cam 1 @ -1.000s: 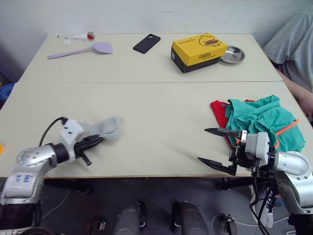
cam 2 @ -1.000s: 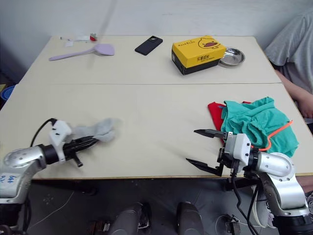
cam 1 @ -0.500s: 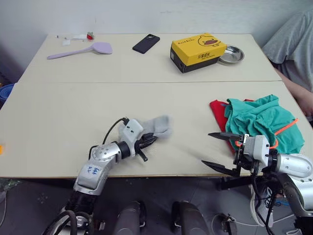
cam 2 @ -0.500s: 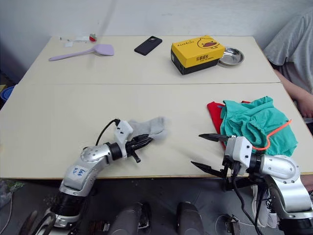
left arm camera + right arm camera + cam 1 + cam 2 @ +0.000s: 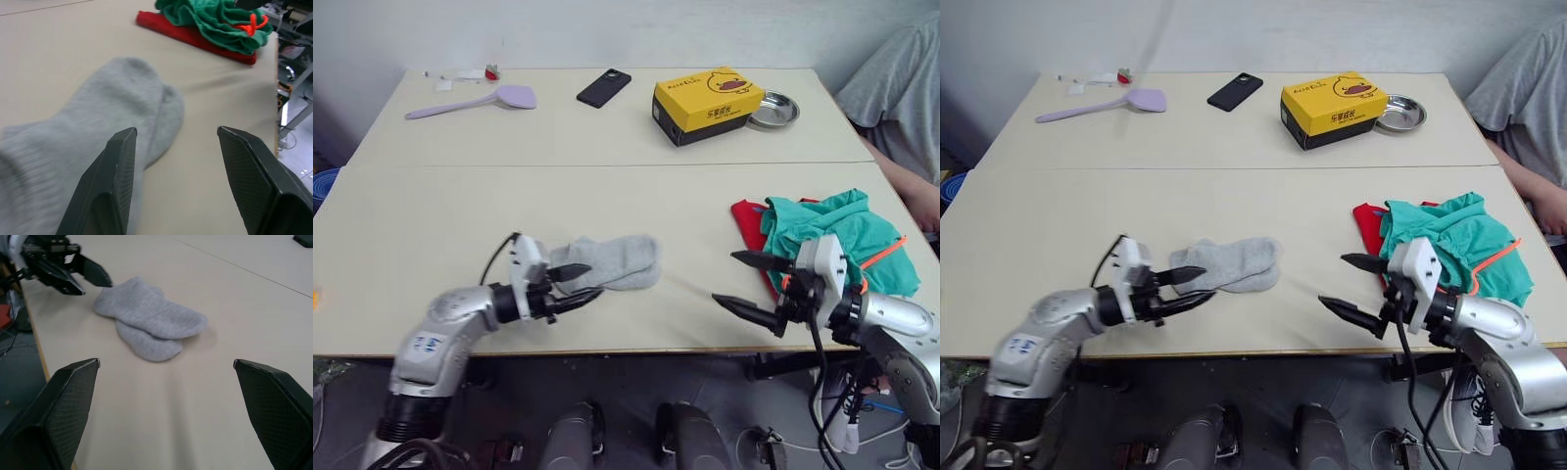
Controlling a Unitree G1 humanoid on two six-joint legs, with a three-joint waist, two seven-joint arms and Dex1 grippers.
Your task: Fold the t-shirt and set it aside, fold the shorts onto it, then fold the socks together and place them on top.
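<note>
- The socks [image 5: 612, 262] lay stacked on the counter [image 5: 607, 196], near its front edge.
- The left end effector [image 5: 576, 284] was open at the socks' cuff end, gripping nothing.
- The right end effector [image 5: 744, 282] was wide open and empty, beside the shorts [image 5: 832, 240], which lay on the t-shirt [image 5: 749, 220].

The socks [image 5: 610, 263] have been dragged from far left toward the shorts [image 5: 832, 238] and now lie flat, released. The left end effector [image 5: 576, 285], earlier clamped on them, has spread its fingers at their cuff end.
</note>
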